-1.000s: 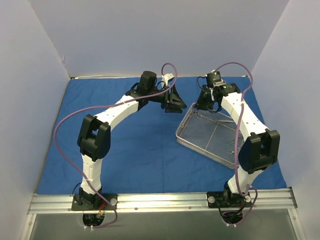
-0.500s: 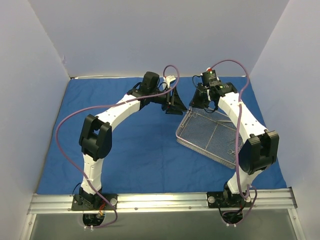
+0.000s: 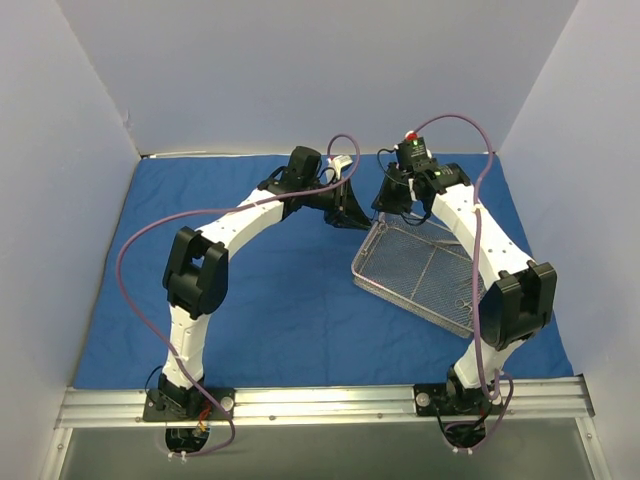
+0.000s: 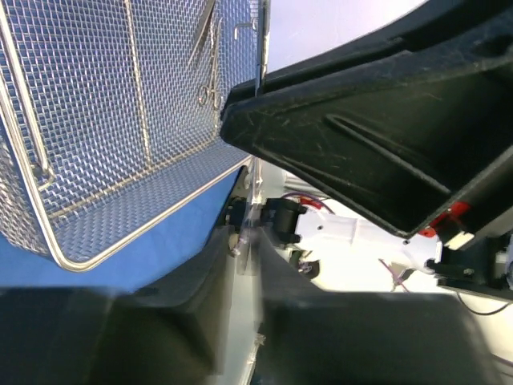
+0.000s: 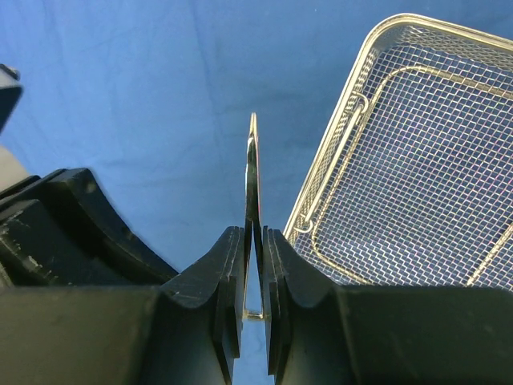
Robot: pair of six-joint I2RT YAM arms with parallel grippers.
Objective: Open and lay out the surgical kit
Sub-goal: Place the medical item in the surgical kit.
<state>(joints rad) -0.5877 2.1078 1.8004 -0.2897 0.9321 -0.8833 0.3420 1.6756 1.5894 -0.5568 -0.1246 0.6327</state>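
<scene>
The blue cloth wrap (image 3: 270, 290) lies spread flat over the table. On its right half sits the silver wire-mesh tray (image 3: 420, 270), set at an angle, with thin instruments (image 4: 210, 72) lying in it. My right gripper (image 3: 392, 200) hovers just past the tray's far left corner. It is shut on a thin metal instrument (image 5: 253, 168) that sticks out beyond its fingertips (image 5: 232, 241). My left gripper (image 3: 352, 210) faces it from the left. Its blurred jaws stand a little apart around the instrument's end (image 4: 250, 220), with a narrow gap showing.
White walls close in the left, back and right sides. A metal rail (image 3: 320, 400) with both arm bases runs along the near edge. Purple cables loop over both arms. Bare blue cloth (image 3: 250, 200) lies left of and in front of the tray.
My right gripper has carried the instrument left, towards the left gripper. The left gripper's jaws have narrowed around the instrument's end. The tray has stayed put.
</scene>
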